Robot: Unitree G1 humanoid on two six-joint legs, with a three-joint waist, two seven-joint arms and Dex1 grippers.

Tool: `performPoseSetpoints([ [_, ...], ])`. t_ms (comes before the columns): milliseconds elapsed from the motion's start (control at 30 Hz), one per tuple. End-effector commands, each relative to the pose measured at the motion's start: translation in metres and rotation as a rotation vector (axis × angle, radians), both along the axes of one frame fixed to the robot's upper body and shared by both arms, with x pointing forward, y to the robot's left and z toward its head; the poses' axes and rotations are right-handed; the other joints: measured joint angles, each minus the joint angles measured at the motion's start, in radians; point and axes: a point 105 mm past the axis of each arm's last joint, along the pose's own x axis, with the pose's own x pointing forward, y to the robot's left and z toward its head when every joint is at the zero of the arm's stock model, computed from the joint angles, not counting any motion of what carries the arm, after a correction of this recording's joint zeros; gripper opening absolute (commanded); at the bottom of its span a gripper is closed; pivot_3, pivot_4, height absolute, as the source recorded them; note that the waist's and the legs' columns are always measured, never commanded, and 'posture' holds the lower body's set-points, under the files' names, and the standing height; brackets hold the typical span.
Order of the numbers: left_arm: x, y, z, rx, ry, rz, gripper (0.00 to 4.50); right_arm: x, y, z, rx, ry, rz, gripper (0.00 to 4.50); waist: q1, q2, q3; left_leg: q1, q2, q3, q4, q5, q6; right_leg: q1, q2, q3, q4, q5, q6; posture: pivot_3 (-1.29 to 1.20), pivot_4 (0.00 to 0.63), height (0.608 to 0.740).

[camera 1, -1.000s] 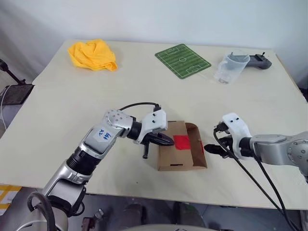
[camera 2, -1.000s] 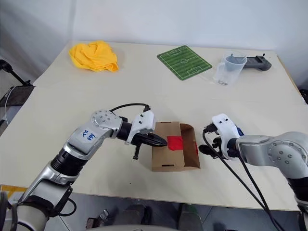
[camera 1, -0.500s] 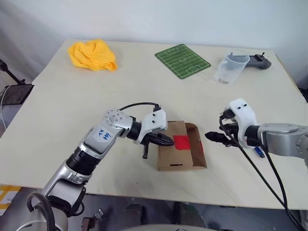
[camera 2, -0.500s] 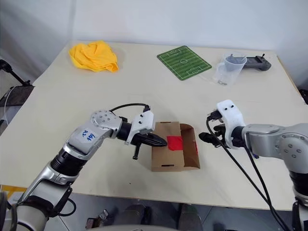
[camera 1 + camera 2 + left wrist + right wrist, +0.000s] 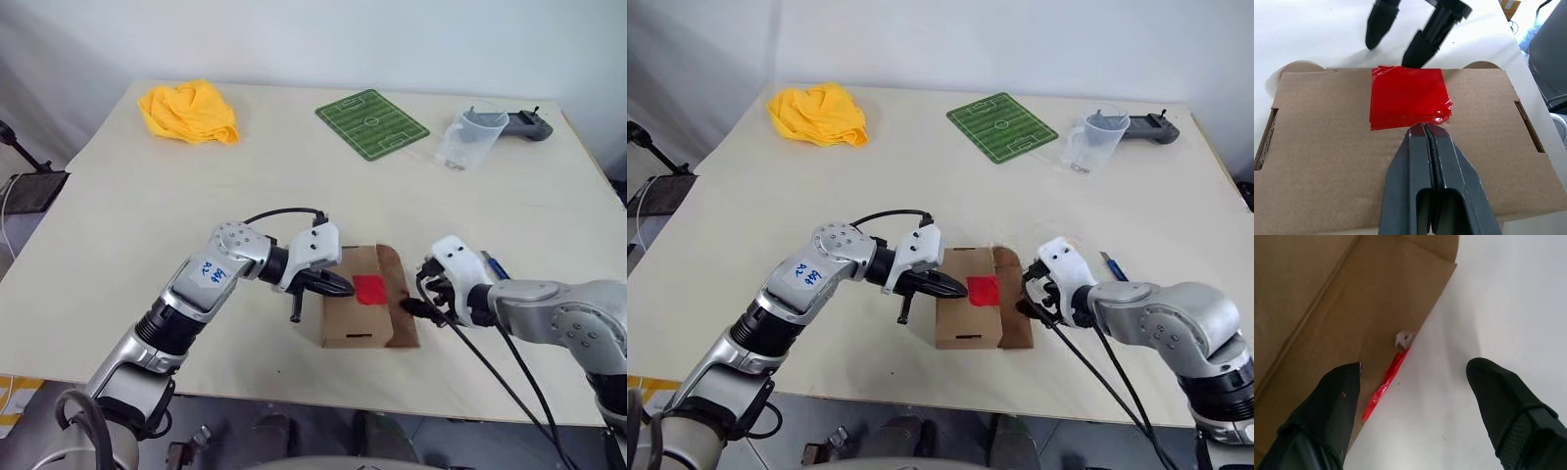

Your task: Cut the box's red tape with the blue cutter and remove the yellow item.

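The brown box lies near the table's front edge with the red tape on its top. My left gripper is shut, its tip resting on the box top at the edge of the red tape. At the box's right side my right gripper stands open. One of its fingers is over the side flap and the other over bare table. A bit of the blue cutter shows on the table behind my right wrist. The yellow item is in plain view.
At the back of the table are a yellow cloth heap on the left, a green football-pitch mat in the middle, and a clear jug with a dark handset on the right. The front table edge runs just below the box.
My right gripper drew back to the right, then came in left against the box's side flap. The flap, which stood up before, now lies lower. My left gripper has not moved.
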Motion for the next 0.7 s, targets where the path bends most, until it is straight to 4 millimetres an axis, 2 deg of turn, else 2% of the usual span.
performPoseSetpoints([
  [33,0.000,0.006,-0.022,0.088,0.049,0.030,0.00,0.003,0.000,0.005,-0.003,-0.066,0.013,3.66,0.001,0.000,0.000,0.000,0.000,0.000,0.000,0.000,0.000,0.000,0.000,0.000,0.000,0.000,0.000,0.00,0.150,0.740],
  [167,0.001,0.006,-0.021,0.089,0.046,0.027,0.00,0.005,-0.006,0.008,0.010,-0.091,0.002,3.66,0.001,0.000,0.000,0.000,0.000,0.000,0.000,0.000,0.000,0.000,0.000,0.000,0.000,0.000,0.000,0.00,0.150,0.740],
  [300,0.004,0.007,-0.018,0.086,0.027,0.029,0.00,0.004,-0.025,0.036,0.289,-0.026,-0.077,3.66,0.001,0.000,0.000,0.000,0.000,0.000,0.000,0.000,0.000,0.000,0.000,0.000,0.000,0.000,0.000,0.00,0.150,0.740],
  [400,0.005,0.009,-0.017,0.081,0.016,0.025,0.00,-0.003,-0.032,0.041,0.463,0.113,-0.076,3.66,0.000,0.000,0.000,0.000,0.000,0.000,0.000,0.000,0.000,0.000,0.000,0.000,0.000,0.000,0.000,0.00,0.150,0.740],
  [533,0.006,0.008,-0.017,0.081,0.011,0.021,0.00,-0.009,-0.032,0.038,0.646,0.284,-0.048,3.66,0.000,0.000,0.000,0.000,0.001,-0.001,0.000,0.000,-0.001,0.000,-0.001,0.000,0.000,0.000,0.000,0.00,0.150,0.740],
  [700,0.005,0.008,-0.017,0.078,0.009,0.017,0.00,-0.008,-0.021,0.025,0.729,0.422,-0.029,3.66,-0.002,0.000,0.000,0.000,0.000,-0.001,0.000,0.000,0.000,0.000,-0.002,0.001,0.000,0.000,0.000,0.00,0.150,0.740],
])
